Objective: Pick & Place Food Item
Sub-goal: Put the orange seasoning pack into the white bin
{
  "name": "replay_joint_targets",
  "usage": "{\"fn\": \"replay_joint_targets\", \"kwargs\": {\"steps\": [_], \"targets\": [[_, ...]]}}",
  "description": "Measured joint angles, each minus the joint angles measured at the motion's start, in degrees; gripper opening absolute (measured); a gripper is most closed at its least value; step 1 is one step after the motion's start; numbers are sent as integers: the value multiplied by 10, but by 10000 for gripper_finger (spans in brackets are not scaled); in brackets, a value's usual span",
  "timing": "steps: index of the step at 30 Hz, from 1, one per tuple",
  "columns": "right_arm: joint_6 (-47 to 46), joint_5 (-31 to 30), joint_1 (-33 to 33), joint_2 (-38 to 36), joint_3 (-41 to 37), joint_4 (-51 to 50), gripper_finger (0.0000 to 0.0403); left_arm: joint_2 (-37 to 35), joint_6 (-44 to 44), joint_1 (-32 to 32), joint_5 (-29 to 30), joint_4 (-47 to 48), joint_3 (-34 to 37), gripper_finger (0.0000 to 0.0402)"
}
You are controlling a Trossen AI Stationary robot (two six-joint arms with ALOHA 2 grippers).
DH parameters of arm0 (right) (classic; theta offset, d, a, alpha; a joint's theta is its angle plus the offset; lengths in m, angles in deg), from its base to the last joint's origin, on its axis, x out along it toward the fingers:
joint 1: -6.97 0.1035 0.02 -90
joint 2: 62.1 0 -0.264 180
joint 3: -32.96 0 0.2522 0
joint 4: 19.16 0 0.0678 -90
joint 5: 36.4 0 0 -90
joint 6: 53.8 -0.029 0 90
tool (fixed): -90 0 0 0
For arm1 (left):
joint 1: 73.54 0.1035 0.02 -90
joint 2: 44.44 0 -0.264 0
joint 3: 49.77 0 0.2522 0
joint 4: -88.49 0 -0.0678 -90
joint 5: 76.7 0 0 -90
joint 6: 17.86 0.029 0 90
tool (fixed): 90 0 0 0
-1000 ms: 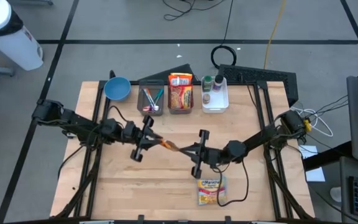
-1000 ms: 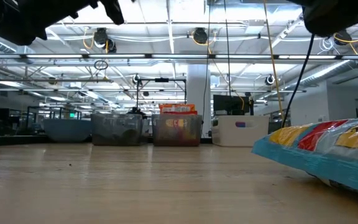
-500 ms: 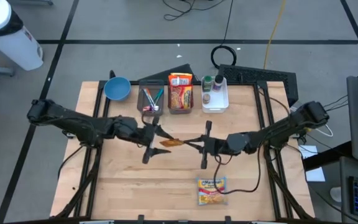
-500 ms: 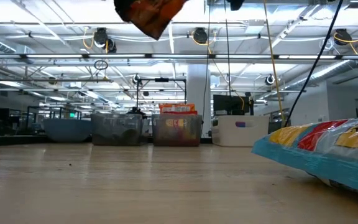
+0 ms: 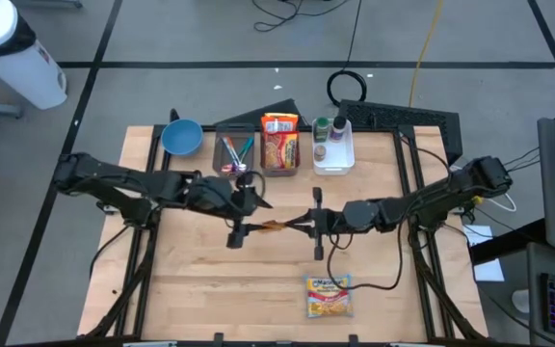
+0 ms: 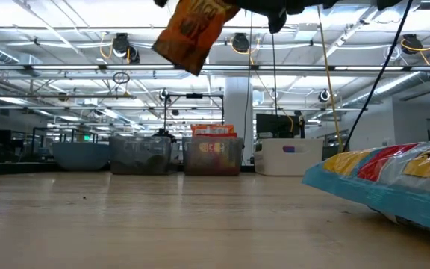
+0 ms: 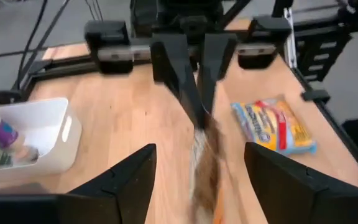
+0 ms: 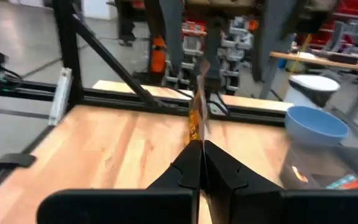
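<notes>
High view: I see a small orange snack packet (image 5: 272,227), thin and crinkled, held in air edge-on over the table (image 5: 181,289), just fwd of the noodle bin (image 5: 279,154). R gripper (image 5: 295,226) pinches its end, fingers together. L gripper (image 5: 249,218) beside it, fingers spread, not clamping.

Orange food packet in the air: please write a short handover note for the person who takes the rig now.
Right pincer: shut on the orange packet, held above mid-table.
Left pincer: open beside the packet, not gripping it.
Noodle pack lies flat at the table's near edge. Bins and blue bowl stand along the far edge.
Done: packet lifted.
Left: place it; its destination cannot be told from the pictures.
</notes>
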Motion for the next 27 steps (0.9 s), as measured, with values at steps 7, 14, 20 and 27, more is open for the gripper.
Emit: {"fn": "replay_joint_targets", "kwargs": {"steps": [7, 14, 20, 27], "targets": [[-17, 15, -8, 0, 0, -21, 0, 48, -1, 20, -56, 8, -22, 248], [-19, 15, -8, 0, 0, -32, 0, 49, -3, 31, -73, -1, -24, 238], [-19, 14, -8, 0, 0, -31, 0, 49, -3, 31, -81, 1, -24, 219], [-19, 14, -7, 0, 0, -29, 0, 49, -5, 31, -81, 2, -24, 186]]}}
